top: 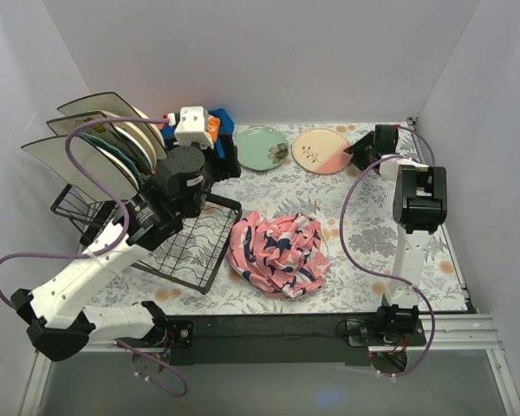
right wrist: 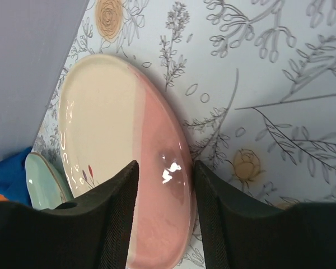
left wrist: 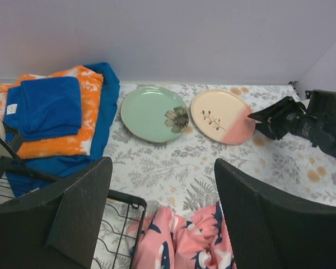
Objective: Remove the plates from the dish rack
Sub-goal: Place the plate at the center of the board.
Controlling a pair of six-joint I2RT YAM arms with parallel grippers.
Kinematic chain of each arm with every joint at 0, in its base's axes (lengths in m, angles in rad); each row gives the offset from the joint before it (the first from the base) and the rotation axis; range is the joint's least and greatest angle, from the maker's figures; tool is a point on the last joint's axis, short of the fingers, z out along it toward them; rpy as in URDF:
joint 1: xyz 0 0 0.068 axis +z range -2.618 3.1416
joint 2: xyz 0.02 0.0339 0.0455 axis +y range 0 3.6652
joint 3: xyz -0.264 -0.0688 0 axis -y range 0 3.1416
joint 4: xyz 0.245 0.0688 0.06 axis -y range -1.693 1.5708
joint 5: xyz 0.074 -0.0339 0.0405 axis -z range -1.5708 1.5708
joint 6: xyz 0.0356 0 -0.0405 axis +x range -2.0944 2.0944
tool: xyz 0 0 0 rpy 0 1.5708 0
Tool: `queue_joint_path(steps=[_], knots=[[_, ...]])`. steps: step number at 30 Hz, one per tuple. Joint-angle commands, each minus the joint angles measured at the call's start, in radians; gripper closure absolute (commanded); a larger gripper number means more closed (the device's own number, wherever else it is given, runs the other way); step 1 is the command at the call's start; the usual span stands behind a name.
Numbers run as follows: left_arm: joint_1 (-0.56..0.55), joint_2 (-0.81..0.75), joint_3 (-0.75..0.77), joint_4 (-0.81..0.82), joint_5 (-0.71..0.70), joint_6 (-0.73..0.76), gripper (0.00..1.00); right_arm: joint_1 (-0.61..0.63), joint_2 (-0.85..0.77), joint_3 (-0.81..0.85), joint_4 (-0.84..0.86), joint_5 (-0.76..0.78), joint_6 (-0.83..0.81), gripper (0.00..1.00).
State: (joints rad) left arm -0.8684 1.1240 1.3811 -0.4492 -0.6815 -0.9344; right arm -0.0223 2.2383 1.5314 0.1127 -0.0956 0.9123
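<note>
The black wire dish rack [top: 191, 251] stands at the left with several plates [top: 104, 139] upright in its slots. A mint green plate [top: 262, 147] [left wrist: 154, 114] and a cream-and-pink plate [top: 321, 150] [left wrist: 223, 116] lie flat at the back of the table. My right gripper [top: 361, 147] [right wrist: 165, 168] is low at the pink edge of the cream-and-pink plate [right wrist: 117, 123]. Its jaws straddle that rim, partly apart, with a sliver of table showing beside one finger. My left gripper [top: 224, 154] [left wrist: 162, 168] hangs wide open over the rack's far corner [left wrist: 120, 202], holding nothing.
A crumpled pink patterned cloth [top: 277, 251] [left wrist: 179, 241] lies mid-table beside the rack. Folded blue and orange cloths [left wrist: 50, 112] sit at the back behind the rack. White walls close in the left, back and right sides.
</note>
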Motion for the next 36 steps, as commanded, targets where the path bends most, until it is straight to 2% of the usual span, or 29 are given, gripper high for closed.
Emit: queue_joint_path(steps=[1, 6, 9, 13, 16, 21, 24, 26, 28, 33, 36], knots=[[0.048, 0.098, 0.137, -0.066, -0.063, 0.013, 0.28, 0.021, 0.061, 0.082, -0.008, -0.016, -0.059, 0.50], [0.121, 0.163, 0.249, -0.111, -0.047, -0.023, 0.28, 0.021, 0.034, 0.075, -0.010, -0.006, -0.092, 0.50], [0.161, 0.194, 0.321, -0.127, -0.049, -0.008, 0.29, 0.021, -0.038, 0.021, -0.008, 0.013, -0.118, 0.42], [0.183, 0.255, 0.556, -0.161, -0.148, 0.091, 0.30, 0.021, -0.161, -0.042, -0.010, -0.002, -0.203, 0.26], [0.189, 0.264, 0.627, -0.149, -0.228, 0.172, 0.31, 0.021, -0.242, -0.080, 0.001, -0.079, -0.269, 0.25], [0.201, 0.175, 0.535, -0.106, -0.302, 0.189, 0.32, 0.163, -0.380, -0.145, 0.025, -0.116, -0.412, 0.26], [0.210, 0.142, 0.507, -0.092, -0.378, 0.207, 0.33, 0.292, -0.479, -0.203, 0.129, -0.185, -0.493, 0.26], [0.210, 0.117, 0.509, -0.089, -0.382, 0.218, 0.34, 0.404, -0.543, -0.226, 0.169, -0.199, -0.562, 0.27], [0.210, 0.111, 0.558, -0.153, -0.371, 0.183, 0.34, 0.479, -0.587, -0.231, 0.211, -0.194, -0.608, 0.28], [0.210, 0.070, 0.587, -0.227, -0.404, 0.148, 0.35, 0.740, -0.617, -0.176, 0.240, -0.064, -0.702, 0.29], [0.210, 0.016, 0.494, -0.220, -0.545, 0.164, 0.36, 0.846, -0.576, -0.090, 0.251, -0.064, -0.734, 0.30]])
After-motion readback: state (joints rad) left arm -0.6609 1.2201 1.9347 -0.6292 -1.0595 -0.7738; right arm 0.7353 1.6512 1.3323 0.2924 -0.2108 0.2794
